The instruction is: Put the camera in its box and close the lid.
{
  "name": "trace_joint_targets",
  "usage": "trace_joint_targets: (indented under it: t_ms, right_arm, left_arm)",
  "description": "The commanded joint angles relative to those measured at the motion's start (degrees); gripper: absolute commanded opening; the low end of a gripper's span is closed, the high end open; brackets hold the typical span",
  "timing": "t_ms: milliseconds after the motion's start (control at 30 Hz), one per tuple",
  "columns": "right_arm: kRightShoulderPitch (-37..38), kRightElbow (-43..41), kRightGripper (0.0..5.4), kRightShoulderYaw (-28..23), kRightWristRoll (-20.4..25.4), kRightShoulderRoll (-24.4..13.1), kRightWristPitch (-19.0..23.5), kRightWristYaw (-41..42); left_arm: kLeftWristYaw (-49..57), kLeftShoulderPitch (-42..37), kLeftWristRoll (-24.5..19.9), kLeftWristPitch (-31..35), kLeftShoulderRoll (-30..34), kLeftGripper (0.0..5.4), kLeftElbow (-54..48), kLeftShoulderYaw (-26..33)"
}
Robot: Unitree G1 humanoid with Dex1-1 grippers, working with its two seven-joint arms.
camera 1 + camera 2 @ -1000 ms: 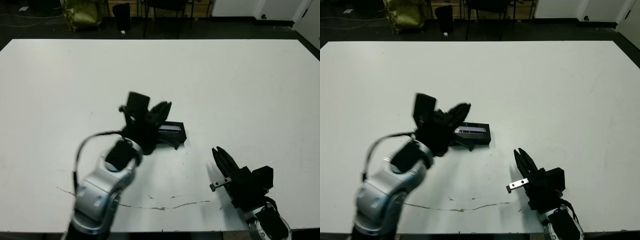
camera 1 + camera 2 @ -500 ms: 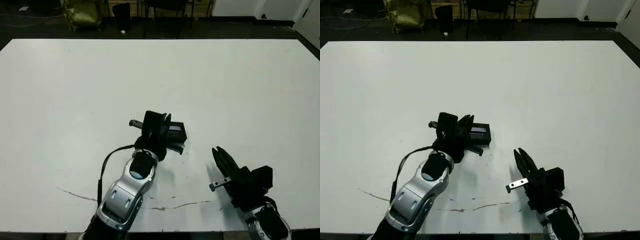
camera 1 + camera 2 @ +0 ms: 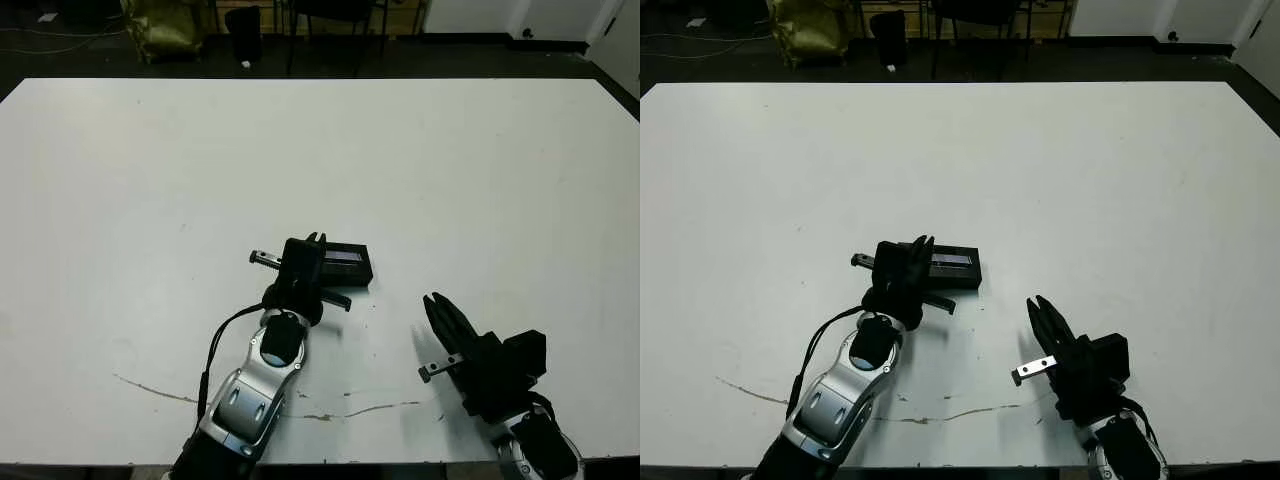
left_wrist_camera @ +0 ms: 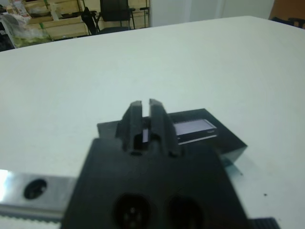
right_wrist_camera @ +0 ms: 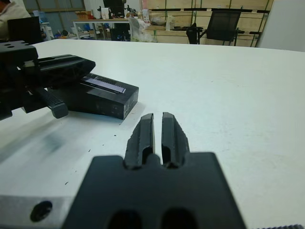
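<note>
Black lid (image 3: 345,262) sits on the counter (image 3: 480,160); left gripper (image 4: 147,110) — jaws nearly closed, empty — hovers above; right gripper (image 5: 157,130) likewise; a careless press could skew it.

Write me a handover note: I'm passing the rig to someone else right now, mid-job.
Left gripper: fingers shut, nothing between them, right at the near left end of the lid.
Right gripper: shut, empty, hovering nearer the robot, to the right of the lid and clear of it.
The lid, pale strip up, sits level over the box, which shows only as one closed black block on the table. The camera is not visible, so presumably it is inside.
Done: lid looks on and seated.
Left: check the lid is fully down, then pull the left arm back.
</note>
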Motion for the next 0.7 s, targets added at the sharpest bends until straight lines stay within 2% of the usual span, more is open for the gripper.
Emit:
trace_joint_targets:
  t_ms: [33, 233, 333, 433, 567, 700]
  right_arm:
    - [1.3, -0.6, 0.00, -0.4, 0.2, -1.1, 2.5, -0.2]
    - [1.0, -1.0, 0.00, -0.7, -0.1, -1.3, 3.0, 0.0]
    - [0.9, -0.7, 0.00, -0.7, -0.5, -1.5, 2.6, 0.0]
    - [1.0, -1.2, 0.00, -0.7, -0.3, -1.4, 3.6, -0.2]
    - [0.9, 0.0, 0.00, -0.9, 0.3, -1.1, 1.7, 0.5]
    - [1.2, -0.4, 0.00, -0.8, -0.1, -1.2, 2.3, 0.2]
  left_arm:
    - [0.3, 2.9, 1.2, 3.7, -0.4, 0.01, 1.3, 0.9]
    - [1.0, 2.2, 4.2, 11.6, -0.2, 0.01, -1.2, 2.1]
    - [0.8, 1.9, 4.3, 16.0, -0.8, 0.01, -2.1, 3.7]
    - [0.3, 1.6, 4.6, 17.2, -0.3, 0.01, -2.0, 4.7]
    - [-0.5, 1.3, 4.6, 17.3, 0.9, 0.01, -0.3, 6.5]
    - [-1.8, 0.7, 4.8, 18.1, 2.3, 0.01, 1.6, 8.5]
